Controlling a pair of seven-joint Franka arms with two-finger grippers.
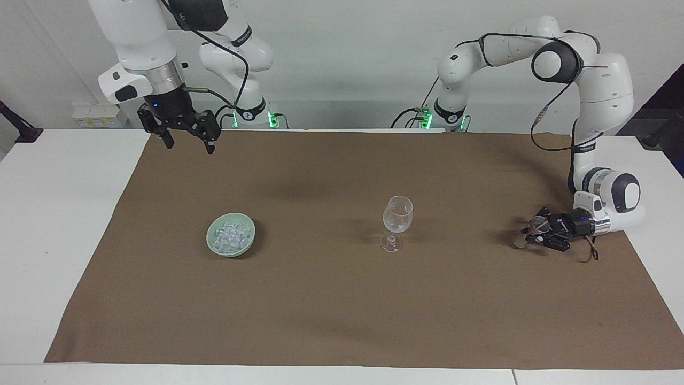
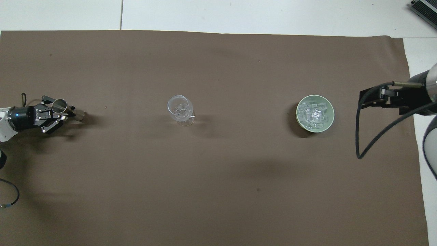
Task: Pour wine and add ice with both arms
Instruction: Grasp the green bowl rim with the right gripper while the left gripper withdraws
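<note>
no text, label or number is legible on anything in either view.

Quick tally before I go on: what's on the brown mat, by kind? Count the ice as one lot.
Glass: 1
Bowl: 1
Ice, one lot in the bowl: 1
Metal cup, in the left tool: 1
Total: 4
</note>
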